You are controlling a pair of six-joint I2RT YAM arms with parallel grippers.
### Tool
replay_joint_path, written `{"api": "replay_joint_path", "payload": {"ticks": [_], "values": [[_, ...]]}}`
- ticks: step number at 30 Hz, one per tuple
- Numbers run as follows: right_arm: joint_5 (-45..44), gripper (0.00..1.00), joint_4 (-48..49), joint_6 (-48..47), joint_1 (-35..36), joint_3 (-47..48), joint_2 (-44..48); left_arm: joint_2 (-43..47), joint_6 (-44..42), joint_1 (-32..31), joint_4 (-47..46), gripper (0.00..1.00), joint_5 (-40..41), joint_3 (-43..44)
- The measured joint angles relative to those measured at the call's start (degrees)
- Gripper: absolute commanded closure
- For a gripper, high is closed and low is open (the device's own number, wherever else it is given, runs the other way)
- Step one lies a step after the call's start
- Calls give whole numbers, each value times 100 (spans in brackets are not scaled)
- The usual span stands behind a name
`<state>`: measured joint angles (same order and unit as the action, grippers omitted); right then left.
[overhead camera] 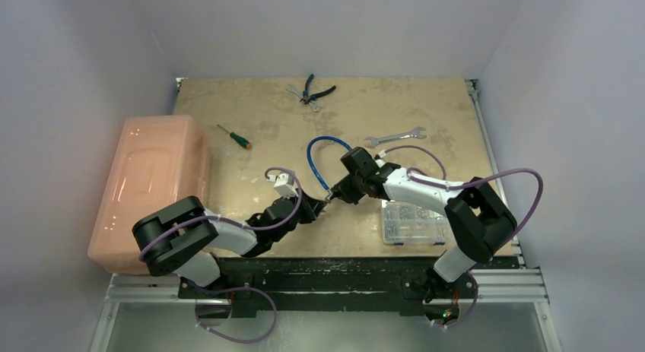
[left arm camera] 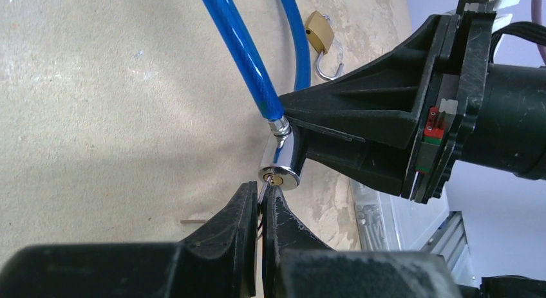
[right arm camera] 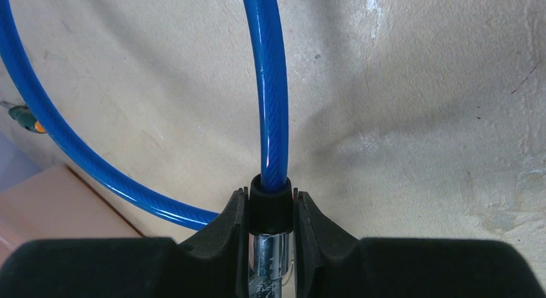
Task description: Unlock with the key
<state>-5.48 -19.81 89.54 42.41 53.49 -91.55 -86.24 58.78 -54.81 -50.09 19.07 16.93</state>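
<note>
Left pincer pinched shut on key. Key's long axis runs in line with the fingers, tip aimed at keyhole face of chrome lock barrel, right beside it. Right pincer clamped around that barrel's cable end.

text: none legible | labels: none legible | numbers: none legible

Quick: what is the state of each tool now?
Left tool: closed on the tiny flat silver metal key.
Right tool: closed on the chrome head of the blue cable lock.
</note>
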Motion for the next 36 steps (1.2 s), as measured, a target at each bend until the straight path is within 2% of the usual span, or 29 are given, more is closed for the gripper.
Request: {"api": "replay_joint_path", "payload": {"ticks": [20,30,36], "values": [[11,100,-664,-297,79,466,-42,334,-3014,-549,-116,100,457,-28],[46,100,-979,-511,107,774,-208,332,-4350,-1126,50,100,1200,149],[42,100,-1338,-785,175,1036,-302,151,-5458,-1665,-131,100,1790,221]]}}
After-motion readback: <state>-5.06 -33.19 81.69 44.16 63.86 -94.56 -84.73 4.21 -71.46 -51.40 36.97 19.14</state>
